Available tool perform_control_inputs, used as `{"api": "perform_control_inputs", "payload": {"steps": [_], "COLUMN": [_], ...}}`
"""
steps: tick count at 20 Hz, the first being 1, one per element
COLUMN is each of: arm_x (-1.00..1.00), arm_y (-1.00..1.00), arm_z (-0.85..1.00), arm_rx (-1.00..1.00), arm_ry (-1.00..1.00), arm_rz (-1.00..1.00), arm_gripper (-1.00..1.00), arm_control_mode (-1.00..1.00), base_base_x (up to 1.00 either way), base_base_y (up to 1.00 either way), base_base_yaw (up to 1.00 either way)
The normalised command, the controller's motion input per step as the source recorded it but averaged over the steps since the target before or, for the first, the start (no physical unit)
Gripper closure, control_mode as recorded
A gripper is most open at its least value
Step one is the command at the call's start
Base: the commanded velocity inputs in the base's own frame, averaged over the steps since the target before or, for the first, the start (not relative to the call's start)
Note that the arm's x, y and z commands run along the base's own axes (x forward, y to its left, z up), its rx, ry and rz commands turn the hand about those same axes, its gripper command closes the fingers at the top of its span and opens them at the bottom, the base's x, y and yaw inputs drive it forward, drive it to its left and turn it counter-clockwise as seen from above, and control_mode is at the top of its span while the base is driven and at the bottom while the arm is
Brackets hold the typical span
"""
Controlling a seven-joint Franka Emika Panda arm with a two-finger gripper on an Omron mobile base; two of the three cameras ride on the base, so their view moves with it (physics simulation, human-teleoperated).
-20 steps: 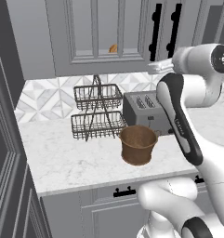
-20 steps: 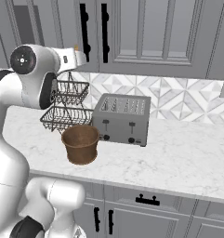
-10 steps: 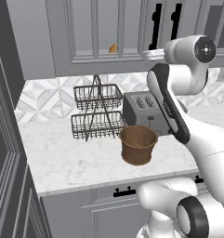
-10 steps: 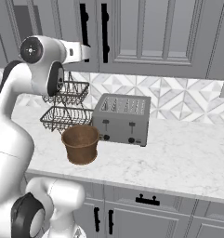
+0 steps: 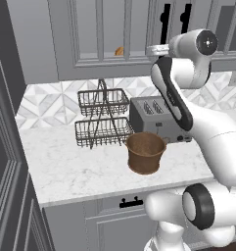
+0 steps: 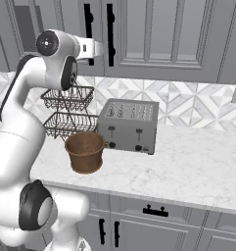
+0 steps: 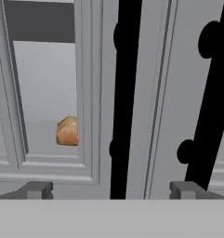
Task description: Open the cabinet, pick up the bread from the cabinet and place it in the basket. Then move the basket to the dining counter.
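Note:
The gray upper cabinet (image 5: 90,66) has a glass-paned door, shut, and the tan-orange bread (image 5: 119,50) sits inside behind the glass. Seen from the hand, the bread (image 7: 68,131) lies left of the door's long black bar handle (image 7: 126,93). My gripper (image 7: 111,189) is open, its fingertips spread to either side of that handle and a short way in front of it. From the base, my gripper (image 5: 153,49) hovers just right of the glass pane, by the handle (image 6: 88,27). The brown woven basket (image 5: 145,152) stands on the marble worktop below. The dining counter is out of view.
A black wire two-tier rack (image 5: 101,117) stands behind the basket, with a silver toaster (image 5: 153,117) to its right. The neighbouring cabinet door has its own black handle (image 7: 211,93). Gray drawers (image 6: 153,215) run under the worktop, and a tall dark panel (image 5: 7,147) stands at the left.
The arm has lifted and swung the hand up and left, from near the upper cabinet's bottom edge to the cabinet door handle. Basket, rack and toaster have stayed put.

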Motion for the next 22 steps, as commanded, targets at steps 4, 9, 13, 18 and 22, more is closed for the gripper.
{"api": "perform_control_inputs", "payload": {"steps": [4,9,13,18,22], "arm_x": [0.54,0.51,0.24,0.04,-0.12], "arm_y": [0.0,0.0,0.0,0.0,0.27], "arm_z": [-0.04,-0.14,-0.08,0.0,0.0], "arm_rx": [0.0,0.0,0.0,0.0,0.0], "arm_ry": [0.0,0.0,0.01,0.01,0.0], "arm_rz": [0.0,0.0,0.0,0.0,0.0], "arm_gripper": [-1.0,1.0,1.0,1.0,1.0], "arm_control_mode": [-1.0,-1.0,-1.0,-1.0,-1.0], "base_base_x": [0.0,0.0,0.0,0.0,0.0], "base_base_y": [0.0,0.0,0.0,0.0,0.0], "base_base_yaw": [0.0,0.0,0.0,0.0,0.0]}}
